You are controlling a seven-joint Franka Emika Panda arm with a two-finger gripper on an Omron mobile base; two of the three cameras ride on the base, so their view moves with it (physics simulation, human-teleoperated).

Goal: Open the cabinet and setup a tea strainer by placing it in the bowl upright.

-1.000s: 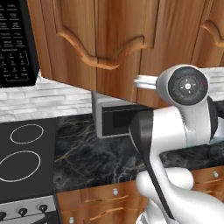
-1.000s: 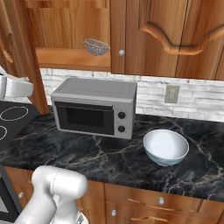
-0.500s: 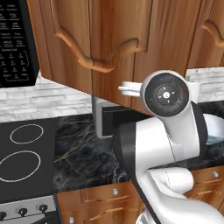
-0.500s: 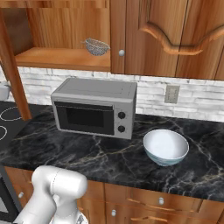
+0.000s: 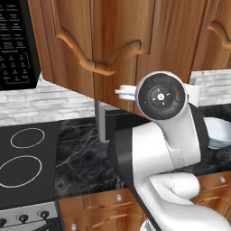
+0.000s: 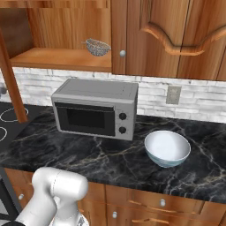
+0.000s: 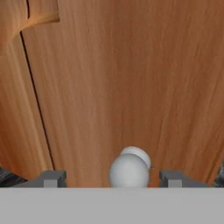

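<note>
The cabinet (image 6: 62, 26) stands open on its left side, and its door (image 5: 113, 40) is swung far out towards me. On the plain wood shelf (image 6: 57, 59) inside lies the tea strainer (image 6: 97, 46), a small grey mesh piece. The white bowl (image 6: 167, 148) sits upright on the dark counter to the right of the microwave; its rim (image 5: 219, 133) peeks out behind my arm. In the hand view my gripper (image 7: 112, 179) is open, one fingertip (image 7: 52, 178) on each side of the door's round silver knob (image 7: 129, 168), with a gap on both sides.
A grey microwave (image 6: 95, 108) stands on the black marble counter (image 6: 110, 161) under the open shelf. The right cabinet door (image 6: 176, 35) is closed. A stovetop (image 5: 22, 158) lies at the left, with a black appliance panel (image 5: 13, 45) above it. Drawer fronts run below the counter.
The cabinet door has swung further open, uncovering more of the shelf. My fingers have spread apart off the knob. The arm has followed the door leftwards.
</note>
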